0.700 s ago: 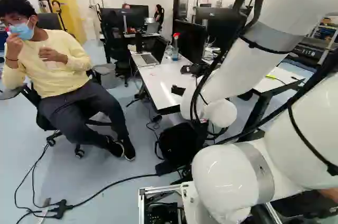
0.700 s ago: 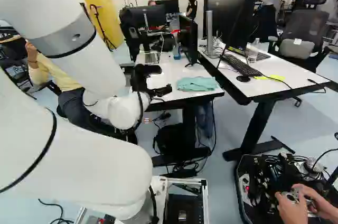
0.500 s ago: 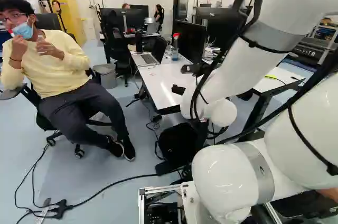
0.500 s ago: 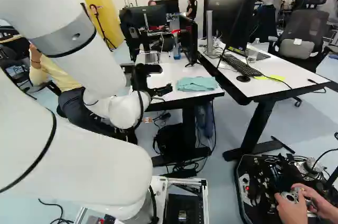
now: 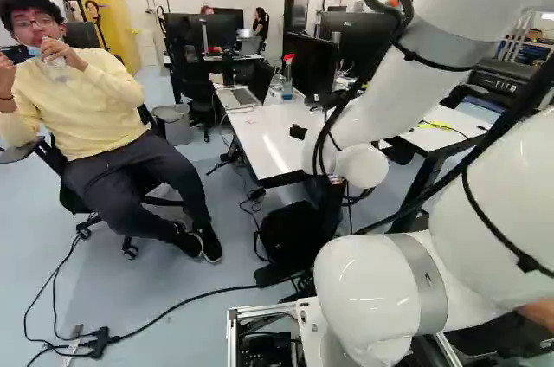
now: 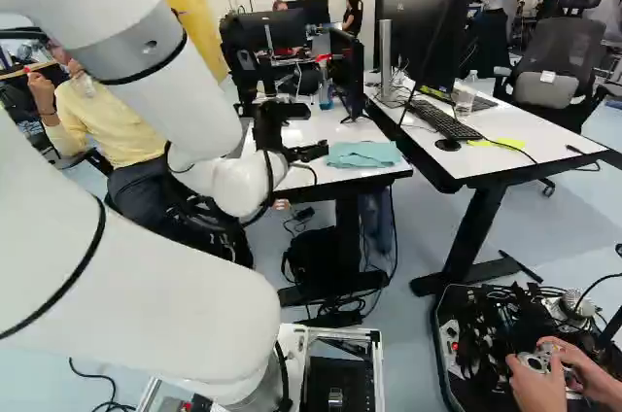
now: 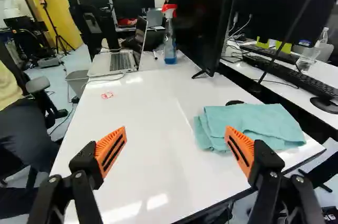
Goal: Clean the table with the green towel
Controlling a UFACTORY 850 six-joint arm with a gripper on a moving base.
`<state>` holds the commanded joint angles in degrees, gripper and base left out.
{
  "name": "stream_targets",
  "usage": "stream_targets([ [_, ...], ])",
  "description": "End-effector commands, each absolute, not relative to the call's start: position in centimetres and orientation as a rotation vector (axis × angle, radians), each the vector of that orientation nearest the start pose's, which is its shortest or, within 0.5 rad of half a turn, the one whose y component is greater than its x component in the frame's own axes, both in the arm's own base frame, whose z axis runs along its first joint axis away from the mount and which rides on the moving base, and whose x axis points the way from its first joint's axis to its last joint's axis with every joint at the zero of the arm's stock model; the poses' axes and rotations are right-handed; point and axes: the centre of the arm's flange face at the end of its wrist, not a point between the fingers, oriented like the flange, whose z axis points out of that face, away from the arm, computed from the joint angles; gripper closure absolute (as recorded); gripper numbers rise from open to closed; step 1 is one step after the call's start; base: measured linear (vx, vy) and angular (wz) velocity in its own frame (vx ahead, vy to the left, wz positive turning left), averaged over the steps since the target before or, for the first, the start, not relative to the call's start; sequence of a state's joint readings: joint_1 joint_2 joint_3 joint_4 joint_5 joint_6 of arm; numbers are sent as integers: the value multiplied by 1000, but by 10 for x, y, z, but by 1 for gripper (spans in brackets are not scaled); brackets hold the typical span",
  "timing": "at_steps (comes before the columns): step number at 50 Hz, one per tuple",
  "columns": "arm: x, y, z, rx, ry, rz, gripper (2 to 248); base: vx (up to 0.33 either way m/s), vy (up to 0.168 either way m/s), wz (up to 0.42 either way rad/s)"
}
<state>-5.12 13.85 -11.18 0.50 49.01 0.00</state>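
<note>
While the towel (image 7: 269, 121) lies on the table (image 7: 148, 108), the tool (image 6: 319, 130) hovers spread.

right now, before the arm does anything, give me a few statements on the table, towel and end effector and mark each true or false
1. The green towel lies on the white table. True.
2. The end effector is shut on the green towel. False: it is open, with nothing gripped.
3. The spray bottle stands upright on the white table. True.
4. The laptop on the white table is closed. False: its screen is up.
5. A small red mark shows on the white table, nearer the end effector than the laptop is. True.
</note>
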Motion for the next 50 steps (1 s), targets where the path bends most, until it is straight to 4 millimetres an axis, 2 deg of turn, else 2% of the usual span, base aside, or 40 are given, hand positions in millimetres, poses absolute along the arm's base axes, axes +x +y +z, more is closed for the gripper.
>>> stream_targets([
  [50,364,-94,441,-2606,345,-1986,3,0,0,0],
])
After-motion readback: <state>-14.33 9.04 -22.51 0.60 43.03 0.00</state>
